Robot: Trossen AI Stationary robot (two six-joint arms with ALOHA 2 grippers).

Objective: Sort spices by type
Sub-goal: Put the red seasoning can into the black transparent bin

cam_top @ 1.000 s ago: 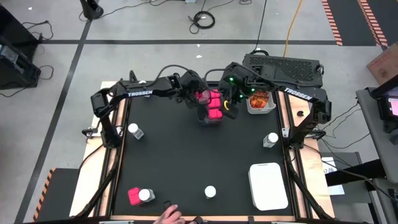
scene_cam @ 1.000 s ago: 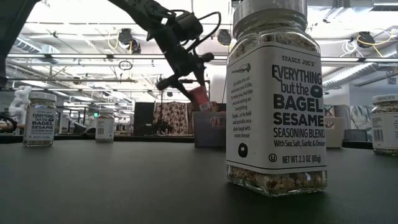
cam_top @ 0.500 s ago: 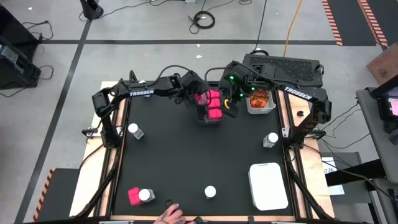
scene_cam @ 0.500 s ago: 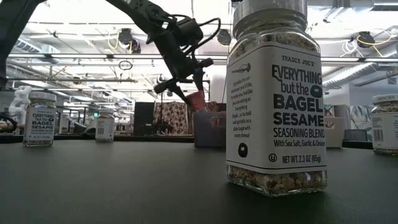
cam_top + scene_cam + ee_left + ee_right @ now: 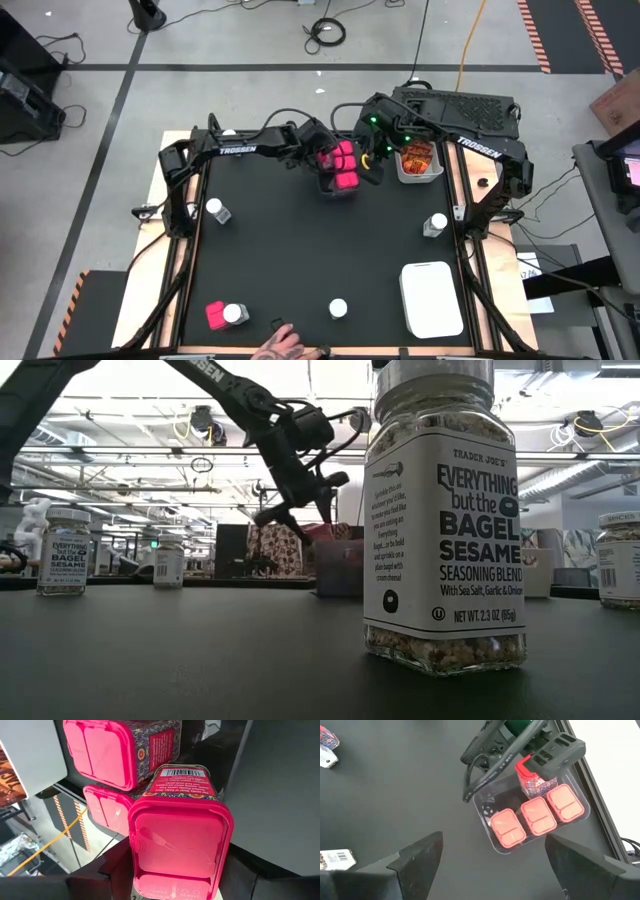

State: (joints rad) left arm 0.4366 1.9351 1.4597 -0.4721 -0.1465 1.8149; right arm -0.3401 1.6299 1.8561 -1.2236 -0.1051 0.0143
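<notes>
Seen from above, at lower left of the frame: one pink pack (image 5: 215, 315) touching a white-lidded jar (image 5: 235, 313) on the black bench (image 5: 300, 250). Upper centre: left gripper (image 5: 322, 160) clamped on another pink pack (image 5: 177, 832), poised over a clear tray (image 5: 495, 800) holding three more pink packs (image 5: 535, 816). Just right: right gripper (image 5: 370, 165), fingers spread wide and holding nothing, beside a white bin (image 5: 420, 172) of orange-red sachets (image 5: 416, 157). Lower right: a second white bin (image 5: 432, 298).

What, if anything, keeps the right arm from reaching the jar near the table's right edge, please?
Probably nothing, so likely yes: the right gripper hangs open and empty by the tray, and the jar stands alone on its side.
</notes>
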